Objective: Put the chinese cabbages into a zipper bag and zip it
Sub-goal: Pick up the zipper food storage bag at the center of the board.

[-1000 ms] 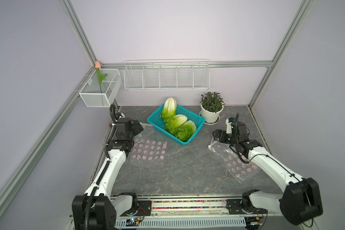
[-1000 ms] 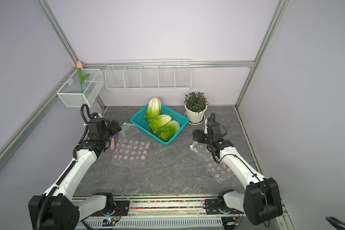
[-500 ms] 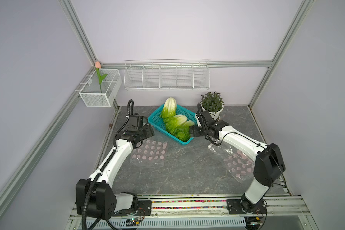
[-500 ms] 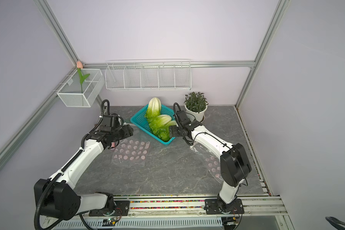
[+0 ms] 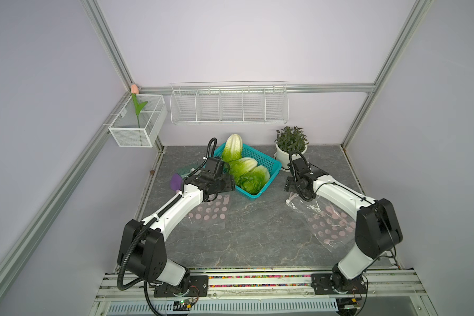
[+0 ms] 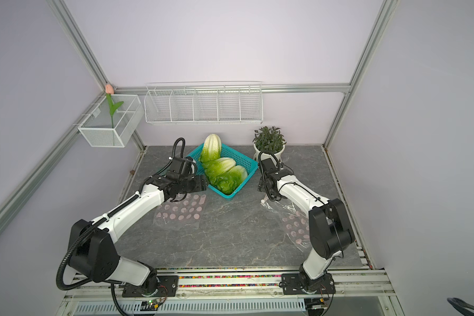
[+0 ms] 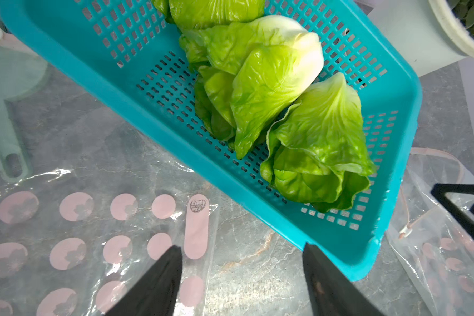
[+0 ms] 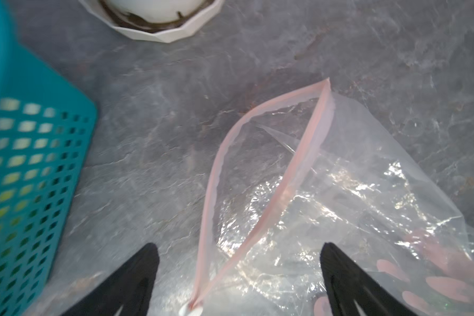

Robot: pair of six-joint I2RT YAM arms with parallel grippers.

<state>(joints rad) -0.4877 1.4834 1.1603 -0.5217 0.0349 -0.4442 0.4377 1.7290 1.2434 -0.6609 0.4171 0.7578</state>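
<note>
Three chinese cabbages (image 5: pixel 242 167) (image 6: pixel 225 171) (image 7: pixel 271 82) lie in a teal basket (image 5: pixel 272 162) (image 7: pixel 148 115) at the back middle of the table. One zipper bag (image 5: pixel 208 216) (image 7: pixel 66 246), clear with pink dots, lies flat in front of the basket's left end. My left gripper (image 7: pixel 241 247) (image 5: pixel 215 195) hangs open over that bag's edge, one finger beside the basket's corner. A second zipper bag (image 5: pixel 326 221) (image 8: pixel 340 191) lies at the right, its pink-edged mouth gaping. My right gripper (image 8: pixel 239 245) (image 5: pixel 293 188) stands open over that mouth, holding nothing.
A potted plant (image 5: pixel 291 142) in a white pot stands right of the basket, close behind my right wrist. A pale green brush (image 7: pixel 6 131) and a purple item (image 5: pixel 175 182) lie left of the basket. A wire rack (image 5: pixel 229 104) and a mesh box (image 5: pixel 137 123) hang on the walls.
My left arm has swung from the table's left edge to the basket's near left corner. My right arm reached to the basket's right side, then drew back over its bag's mouth.
</note>
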